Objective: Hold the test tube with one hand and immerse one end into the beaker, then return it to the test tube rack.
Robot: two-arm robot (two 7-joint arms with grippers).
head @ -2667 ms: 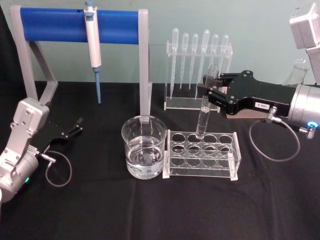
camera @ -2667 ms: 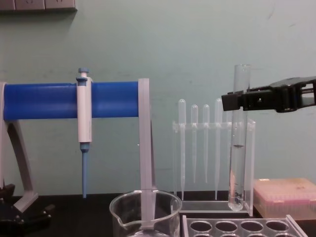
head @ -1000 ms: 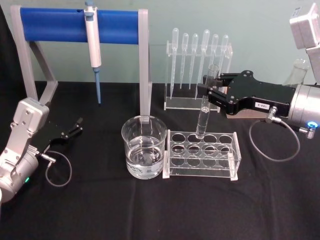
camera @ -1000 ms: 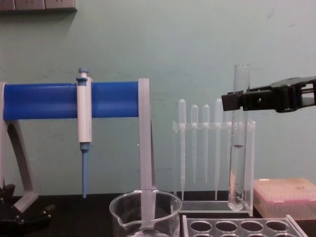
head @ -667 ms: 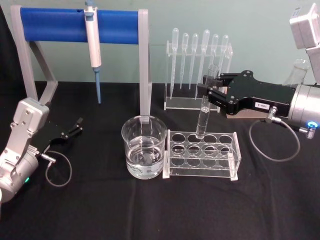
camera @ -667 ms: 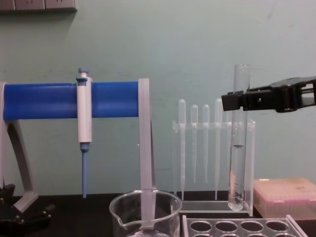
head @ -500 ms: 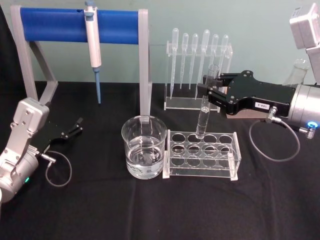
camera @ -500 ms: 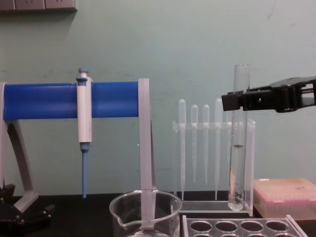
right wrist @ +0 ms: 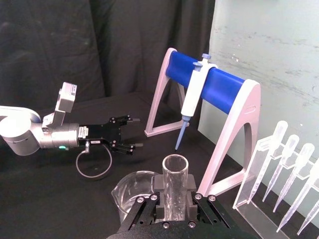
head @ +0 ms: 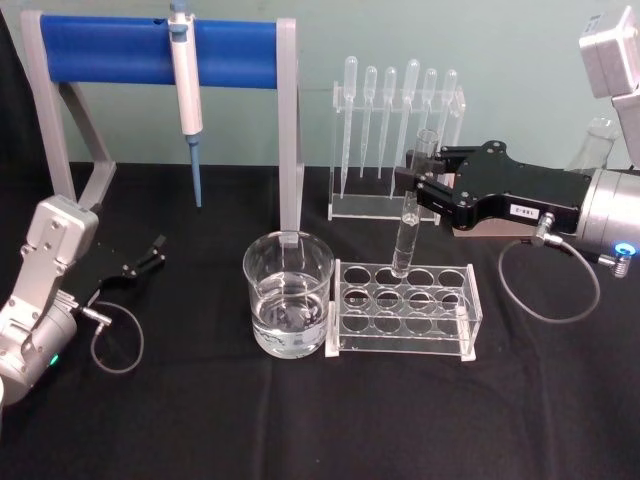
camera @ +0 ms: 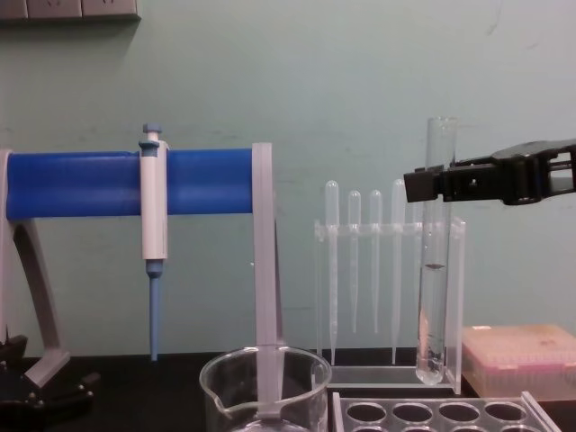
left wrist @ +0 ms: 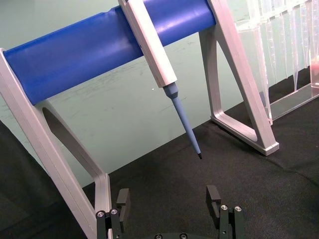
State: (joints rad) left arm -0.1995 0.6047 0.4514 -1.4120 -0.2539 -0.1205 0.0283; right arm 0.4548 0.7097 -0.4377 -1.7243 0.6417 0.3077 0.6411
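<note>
Right now the right gripper reaches in from the right edge of the head view toward the centre, its black fingers pinching the test tube just below the flared rim. The tube stands upright, and its round bottom hangs above the back row of holes in the clear test tube rack. In the chest view, the right gripper comes in from the right edge at mid-height. There the test tube runs down the right half of the frame and ends clear of the rack at the bottom edge; a thin liquid line crosses it about midway down. From the right wrist view, the tube's open mouth sits low in the centre, clamped between the two pads. The beaker stands at the centre of the head view, touching the rack's left end and holding clear liquid in its lower part. At the left edge the left gripper rests low over the black cloth, well apart from the beaker. The left wrist view shows its fingers spread wide with nothing between them. A white and blue pipettor hangs on the blue stand at the upper left, and a row of pipettes stands behind the tube.
</note>
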